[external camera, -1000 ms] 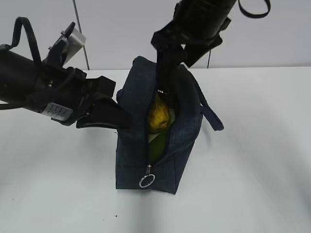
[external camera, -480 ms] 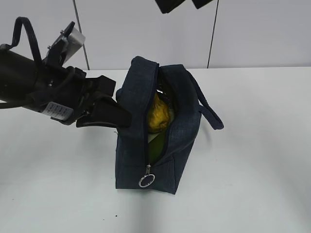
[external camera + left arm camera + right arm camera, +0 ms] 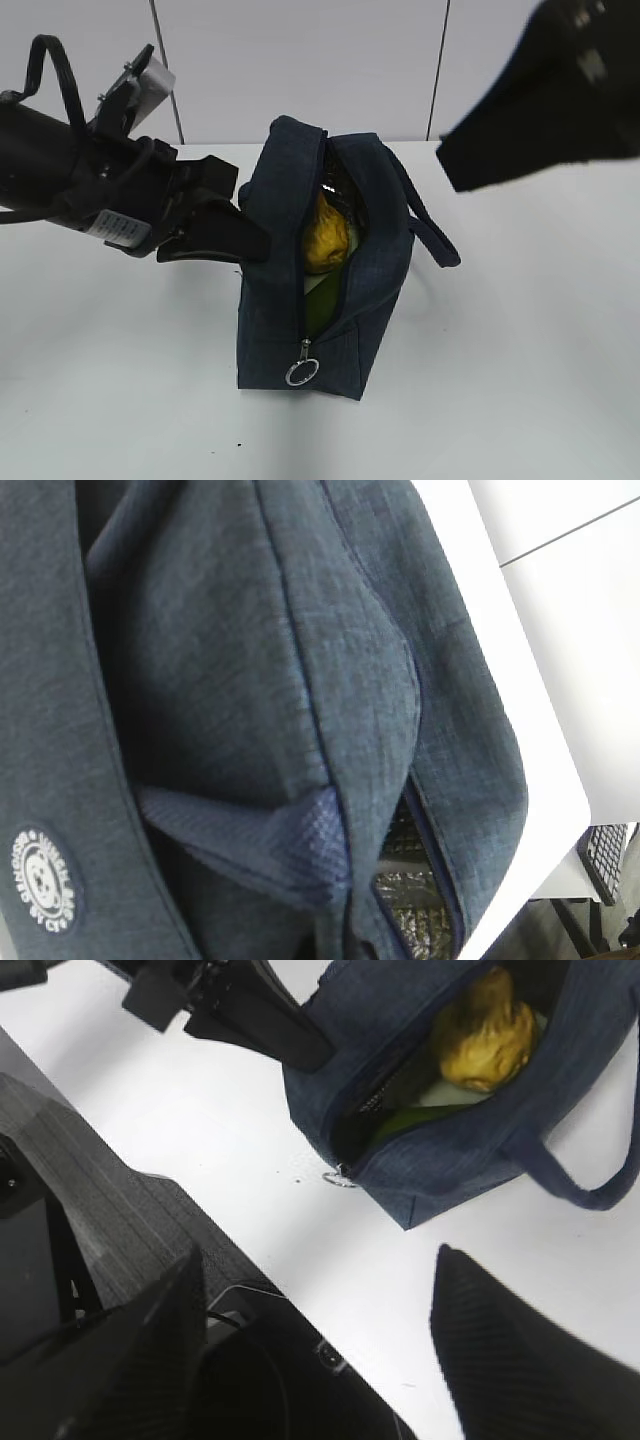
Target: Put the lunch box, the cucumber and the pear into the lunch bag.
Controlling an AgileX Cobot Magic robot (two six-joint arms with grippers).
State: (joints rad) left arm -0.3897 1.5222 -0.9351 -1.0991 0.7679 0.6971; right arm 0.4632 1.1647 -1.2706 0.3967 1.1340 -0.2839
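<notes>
Standing upright on the table (image 3: 520, 380), the bag (image 3: 275, 330) is the anchor; everything below is placed relative to it.

- Bag: zipper run open along the top, ring pull (image 3: 302, 373) hanging at the near end, strap (image 3: 432, 235) flopped off its right side. The mouth gapes, probably because the left side wall is being pulled outward.
- Left gripper (image 3: 232, 240): against the bag's left wall, jaws clamped tight. The left wrist view shows only fabric and a fold of strap right up close, so it looks pinched on the bag cloth, acting as a spreader and keeping the bag from tipping.
- Right gripper (image 3: 315, 1355): above and to the right of the bag, well clear, fingers spread wide with nothing between them. Looks like a post-drop retreat.
- Box (image 3: 440, 1092): inside the bag, low down, only a pale green sliver of lid visible.
- Pear (image 3: 325, 240): inside, on top of the box, mid-opening.
- Cucumber (image 3: 415, 1120): a dark green strip inside near the ring-pull end; probably it, mostly hidden.

All three items appear loaded.
</notes>
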